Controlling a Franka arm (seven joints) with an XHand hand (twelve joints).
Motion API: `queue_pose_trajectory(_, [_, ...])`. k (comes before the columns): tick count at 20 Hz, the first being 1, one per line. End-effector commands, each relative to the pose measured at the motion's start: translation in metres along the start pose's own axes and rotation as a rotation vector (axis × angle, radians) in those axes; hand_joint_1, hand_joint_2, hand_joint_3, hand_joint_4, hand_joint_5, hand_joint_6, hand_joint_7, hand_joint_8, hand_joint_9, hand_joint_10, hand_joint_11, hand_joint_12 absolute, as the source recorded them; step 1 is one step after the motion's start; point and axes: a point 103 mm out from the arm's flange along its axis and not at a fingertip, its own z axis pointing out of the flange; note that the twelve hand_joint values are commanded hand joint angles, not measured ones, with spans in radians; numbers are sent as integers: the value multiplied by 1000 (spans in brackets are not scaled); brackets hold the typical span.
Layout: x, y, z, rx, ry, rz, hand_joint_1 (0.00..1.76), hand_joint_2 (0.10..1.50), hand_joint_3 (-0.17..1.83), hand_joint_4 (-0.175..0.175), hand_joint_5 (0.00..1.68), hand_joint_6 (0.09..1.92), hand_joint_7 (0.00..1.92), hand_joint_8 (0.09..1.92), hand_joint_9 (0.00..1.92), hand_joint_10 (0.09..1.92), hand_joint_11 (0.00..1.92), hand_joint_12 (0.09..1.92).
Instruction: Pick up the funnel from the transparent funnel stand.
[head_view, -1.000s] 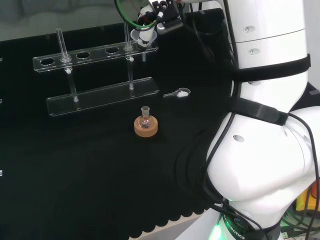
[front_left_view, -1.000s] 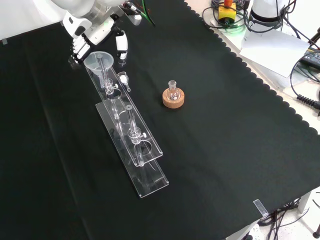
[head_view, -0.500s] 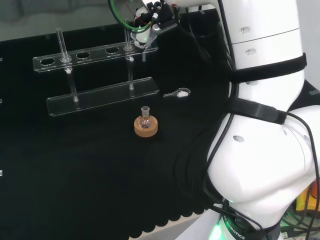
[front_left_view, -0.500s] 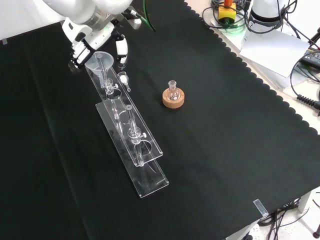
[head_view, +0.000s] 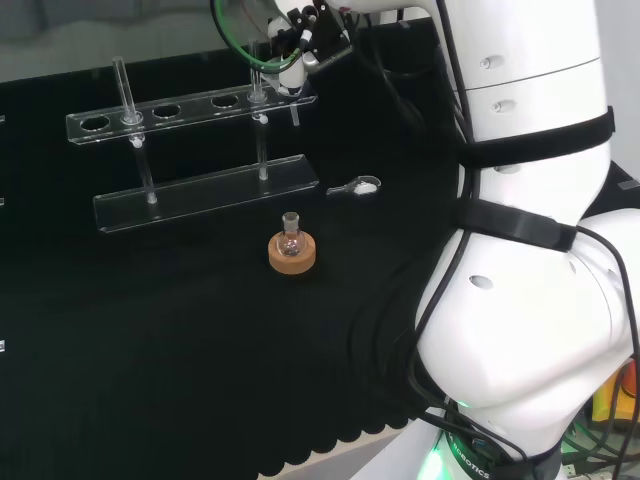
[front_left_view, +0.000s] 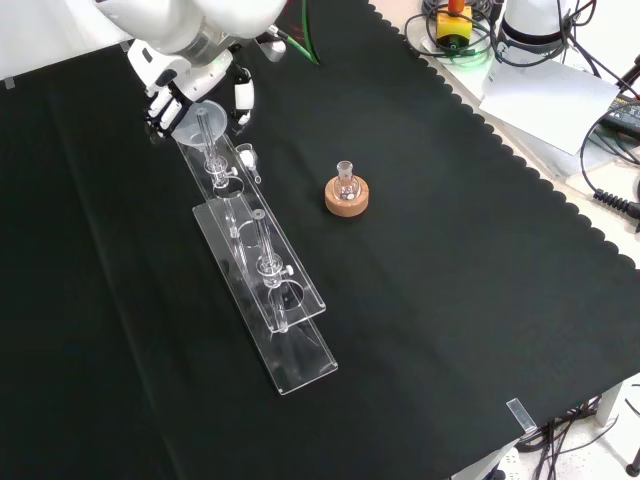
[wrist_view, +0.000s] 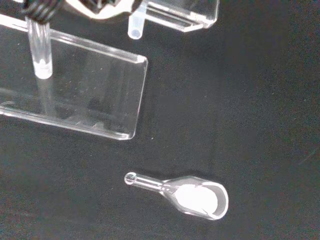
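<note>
The clear funnel (front_left_view: 203, 113) sits in the end hole of the transparent stand (front_left_view: 290, 340), with its stem (head_view: 295, 108) hanging below the top bar. My hand (front_left_view: 188, 65) is right over it, with fingers on one side of the cone and the thumb on the other, curled round it. From behind the arm, the hand (head_view: 305, 35) covers the funnel's cone at the right end of the stand (head_view: 200, 190). The wrist view shows the stem tip (wrist_view: 134, 29) under the top bar, beside the stand's base plate (wrist_view: 90, 90).
A small round flask on a cork ring (head_view: 292, 247) (front_left_view: 346, 192) stands in front of the stand. A clear scoop with white powder (head_view: 358, 186) (front_left_view: 247, 158) (wrist_view: 195, 196) lies near the stand's end. A glass tube (head_view: 122, 90) stands in the stand's other end.
The hand has closed in on the funnel, and its fingers and thumb now wrap the cone. The funnel's stem has shifted slightly; the stand has not moved.
</note>
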Motion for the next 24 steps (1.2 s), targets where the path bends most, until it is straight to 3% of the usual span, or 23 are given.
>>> queue_pose_trajectory(1, [-4,-14,-20,-125,-66,48,938,800,702,-40,643,319,298,630,839,466,527,1318])
queue_pose_trajectory(4, [-7,-25,-34,-151,-66,57,935,821,707,-27,623,610,347,619,877,435,549,1309])
queue_pose_trajectory(8, [-13,-44,-50,-167,-51,66,935,824,717,-23,600,744,359,622,888,431,555,1307])
queue_pose_trajectory(13, [-19,-76,-60,-185,-18,80,935,823,723,-23,596,780,364,626,889,432,557,1307])
queue_pose_trajectory(24, [-22,-149,-52,-221,93,90,925,819,728,-18,602,801,435,648,894,436,559,1310])
